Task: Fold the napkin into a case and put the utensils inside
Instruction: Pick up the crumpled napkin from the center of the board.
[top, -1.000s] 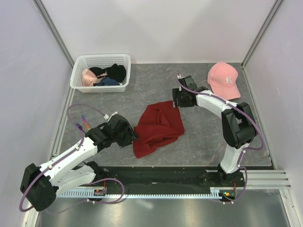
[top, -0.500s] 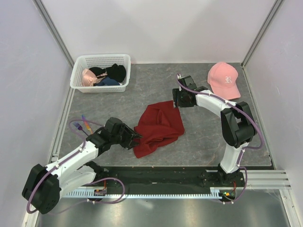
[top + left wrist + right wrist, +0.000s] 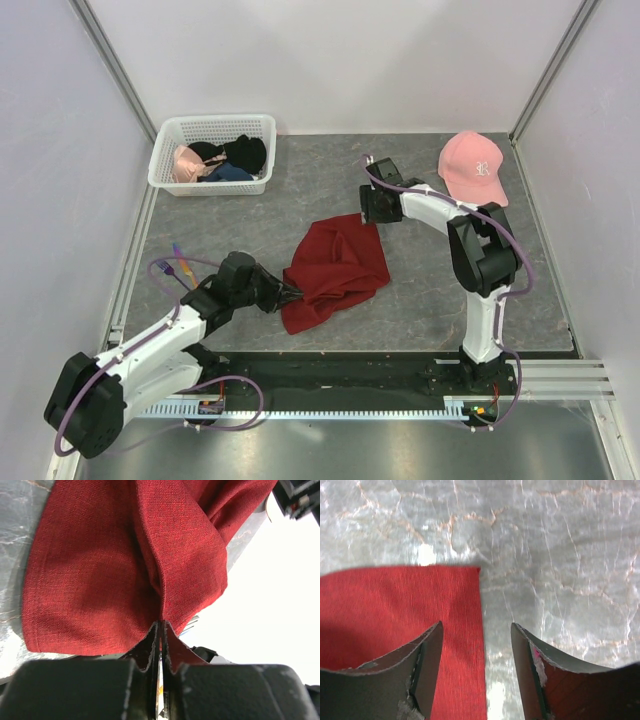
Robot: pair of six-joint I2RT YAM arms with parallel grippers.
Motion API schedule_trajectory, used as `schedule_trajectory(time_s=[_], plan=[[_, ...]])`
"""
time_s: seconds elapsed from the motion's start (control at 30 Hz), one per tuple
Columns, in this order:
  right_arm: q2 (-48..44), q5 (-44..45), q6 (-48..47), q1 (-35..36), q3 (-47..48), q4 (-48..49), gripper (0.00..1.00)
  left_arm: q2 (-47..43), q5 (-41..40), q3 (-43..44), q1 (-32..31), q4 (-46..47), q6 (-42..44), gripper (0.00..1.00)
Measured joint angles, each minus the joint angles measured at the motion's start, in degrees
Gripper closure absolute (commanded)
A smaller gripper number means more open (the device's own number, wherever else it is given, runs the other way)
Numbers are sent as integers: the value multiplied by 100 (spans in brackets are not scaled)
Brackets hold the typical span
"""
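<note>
The left gripper (image 3: 161, 630) is pinched tight on the napkin (image 3: 335, 265). In the left wrist view its two fingers (image 3: 145, 650) meet with almost no gap, and a raised fold of red cloth runs straight ahead from between them. The rest of the napkin lies rumpled on the table (image 3: 430, 290), spread ahead of this gripper and to both sides of it.

The right gripper (image 3: 372, 210) stands at the napkin's opposite end with its jaws well apart and nothing between them but cloth edge and table. In the right wrist view a square corner of the napkin lies just ahead of the fingertips. The cloth's straight edge runs back through the gap, so one finger (image 3: 427, 650) is over red cloth and the other over bare stone. Whether those tips touch the surface or hang just above it is hard to tell.

A pink cap (image 3: 473, 168) lies off to the side of the right gripper, apart from it. A white basket (image 3: 168, 165) of dark and pink garments sits well ahead of the left gripper.
</note>
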Motion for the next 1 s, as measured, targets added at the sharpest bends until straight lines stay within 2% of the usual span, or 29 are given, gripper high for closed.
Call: schedule_trajectory(time_s=[0.23,0.37,0.43,0.57,0.8,0.87,1.0], plan=[[529,282,-151,85,481,2,47,-90,-9,-50,0,68,173,98],[682,378,-212,122,664,33,75,-127,-20,-46,0,92,492,98],[691,452,-201,127,662,98,79,-184,-22,-31,0,114,713,98],[697,542,-170,142,623,258,100,-260,-24,168,9,136,1141,98],[518,632,22,-33,380,479,100,-686,-48,866,271,-103,2094,98],[177,728,83,-131,151,365,100,-879,-103,1274,463,-280,2441,98],[-1104,973,236,-350,-256,-22,100,-1117,-214,2264,787,-520,3178,98]])
